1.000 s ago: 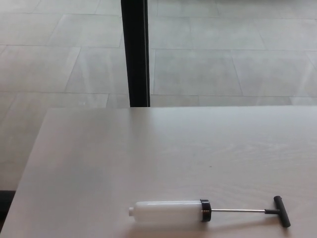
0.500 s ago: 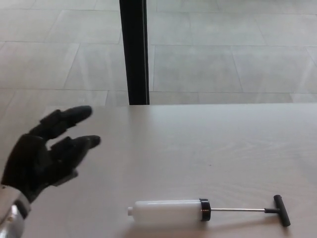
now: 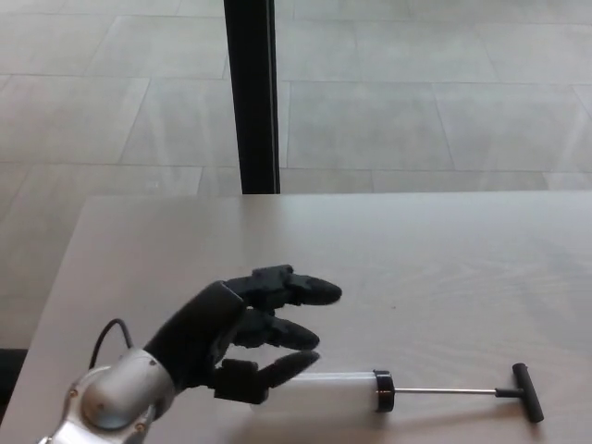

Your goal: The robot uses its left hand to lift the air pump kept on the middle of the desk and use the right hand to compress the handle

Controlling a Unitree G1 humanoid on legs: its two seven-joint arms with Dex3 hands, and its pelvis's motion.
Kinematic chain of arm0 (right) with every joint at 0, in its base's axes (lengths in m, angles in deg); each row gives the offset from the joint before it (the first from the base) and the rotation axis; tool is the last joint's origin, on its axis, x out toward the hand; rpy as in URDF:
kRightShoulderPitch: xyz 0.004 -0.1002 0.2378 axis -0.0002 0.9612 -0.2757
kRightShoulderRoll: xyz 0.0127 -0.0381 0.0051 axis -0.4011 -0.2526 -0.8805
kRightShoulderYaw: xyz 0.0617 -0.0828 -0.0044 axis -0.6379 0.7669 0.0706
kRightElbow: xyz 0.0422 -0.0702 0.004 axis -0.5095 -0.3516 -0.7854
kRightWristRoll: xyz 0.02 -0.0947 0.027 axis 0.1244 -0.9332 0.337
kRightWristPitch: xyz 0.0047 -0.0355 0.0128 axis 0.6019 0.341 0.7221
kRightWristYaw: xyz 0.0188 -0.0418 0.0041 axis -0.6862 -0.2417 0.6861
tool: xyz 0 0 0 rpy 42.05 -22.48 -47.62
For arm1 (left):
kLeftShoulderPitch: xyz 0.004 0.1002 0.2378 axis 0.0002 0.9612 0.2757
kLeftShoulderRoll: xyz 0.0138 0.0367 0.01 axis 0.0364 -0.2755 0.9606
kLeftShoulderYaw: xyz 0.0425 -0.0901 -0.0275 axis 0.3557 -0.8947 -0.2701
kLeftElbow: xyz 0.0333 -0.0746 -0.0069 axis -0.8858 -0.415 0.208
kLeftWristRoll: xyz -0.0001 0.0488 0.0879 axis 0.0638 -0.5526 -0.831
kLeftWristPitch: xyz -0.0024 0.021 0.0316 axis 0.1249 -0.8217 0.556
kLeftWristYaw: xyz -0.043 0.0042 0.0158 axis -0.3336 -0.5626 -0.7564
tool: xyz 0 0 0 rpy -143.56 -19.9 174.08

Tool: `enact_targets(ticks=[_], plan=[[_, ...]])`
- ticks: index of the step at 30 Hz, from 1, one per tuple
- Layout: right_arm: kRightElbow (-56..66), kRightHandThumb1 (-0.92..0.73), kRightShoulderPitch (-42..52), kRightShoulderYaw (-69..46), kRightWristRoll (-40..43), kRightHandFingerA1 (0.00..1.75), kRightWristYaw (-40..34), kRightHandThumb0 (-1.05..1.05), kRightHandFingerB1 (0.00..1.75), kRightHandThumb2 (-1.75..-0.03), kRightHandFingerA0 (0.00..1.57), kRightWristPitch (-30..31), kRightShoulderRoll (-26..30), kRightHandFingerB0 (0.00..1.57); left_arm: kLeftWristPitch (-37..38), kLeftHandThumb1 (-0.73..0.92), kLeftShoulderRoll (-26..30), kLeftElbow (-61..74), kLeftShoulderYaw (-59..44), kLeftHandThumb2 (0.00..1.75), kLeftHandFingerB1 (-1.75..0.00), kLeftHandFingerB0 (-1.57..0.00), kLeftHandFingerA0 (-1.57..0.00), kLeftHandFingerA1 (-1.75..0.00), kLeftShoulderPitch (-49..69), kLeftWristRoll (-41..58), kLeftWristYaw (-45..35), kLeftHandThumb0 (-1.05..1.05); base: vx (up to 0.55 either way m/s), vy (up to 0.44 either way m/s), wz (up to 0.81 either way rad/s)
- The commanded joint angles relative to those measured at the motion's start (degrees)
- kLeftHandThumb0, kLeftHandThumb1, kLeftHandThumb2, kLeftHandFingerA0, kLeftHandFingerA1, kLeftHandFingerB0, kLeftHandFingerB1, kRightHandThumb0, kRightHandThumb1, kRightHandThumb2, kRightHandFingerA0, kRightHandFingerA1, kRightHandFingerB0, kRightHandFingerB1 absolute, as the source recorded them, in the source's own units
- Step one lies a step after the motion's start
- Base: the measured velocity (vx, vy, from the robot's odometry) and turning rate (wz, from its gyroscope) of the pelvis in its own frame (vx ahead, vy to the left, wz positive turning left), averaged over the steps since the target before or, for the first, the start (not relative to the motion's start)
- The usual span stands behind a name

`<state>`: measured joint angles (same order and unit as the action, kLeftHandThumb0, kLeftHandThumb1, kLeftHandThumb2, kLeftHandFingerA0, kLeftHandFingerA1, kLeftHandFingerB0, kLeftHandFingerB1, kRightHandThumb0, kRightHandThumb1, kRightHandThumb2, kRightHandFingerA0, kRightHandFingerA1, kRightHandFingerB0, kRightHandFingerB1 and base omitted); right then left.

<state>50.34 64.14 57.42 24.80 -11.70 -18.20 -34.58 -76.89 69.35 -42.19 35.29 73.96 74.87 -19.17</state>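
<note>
The air pump [image 3: 347, 391] lies on its side near the desk's front edge. It has a white translucent barrel, a black collar, a thin metal rod and a black T-handle [image 3: 526, 393] pulled out to the right. My left hand [image 3: 242, 336] hovers over the barrel's left end, open, its fingers [image 3: 301, 291] spread and pointing right. That hand hides the left end of the barrel. I cannot tell whether the hand touches the pump. My right hand does not show.
The pale wooden desk [image 3: 416, 268] fills the lower half of the view, with its left edge near my forearm. A black vertical post [image 3: 252, 92] stands behind the desk's far edge. Grey floor tiles [image 3: 416, 120] lie beyond.
My left hand has moved right and down from the desk's left side to above the barrel's left end. The pump has not moved.
</note>
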Motion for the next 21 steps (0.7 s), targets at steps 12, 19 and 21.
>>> enact_targets(ticks=[12, 19, 21], plan=[[-0.24, -0.9, -1.72, 0.74, 0.86, 0.47, 0.86, -0.77, 0.34, -0.68, 0.36, -0.49, -1.74, 0.4, -8.58, 0.53, 14.09, 3.58, 28.06, 0.83, -0.08, 0.0, 0.0, 0.0, -13.0, -51.86, -8.45, -1.03, 0.0, 0.0, 0.0], [0.18, -0.74, -1.92, 0.77, 1.74, 0.58, 0.74, -0.76, 0.51, -1.15, 0.35, -0.15, -2.19, 0.37, -9.13, 0.67, 15.58, 2.39, 30.16, 0.62, -0.13, 0.0, 0.0, 0.0, -12.46, -58.03, -5.11, -1.05, 0.0, 0.0, 0.0], [0.24, -0.74, -1.94, 0.81, 1.75, 0.58, 0.57, -0.76, 0.51, -1.14, 0.35, 0.1, -2.17, 0.38, -9.39, 0.68, 15.76, 2.01, 30.72, 0.62, -0.13, 0.0, 0.0, 0.0, -12.64, -59.15, -4.9, -1.05, 0.0, 0.0, 0.0]])
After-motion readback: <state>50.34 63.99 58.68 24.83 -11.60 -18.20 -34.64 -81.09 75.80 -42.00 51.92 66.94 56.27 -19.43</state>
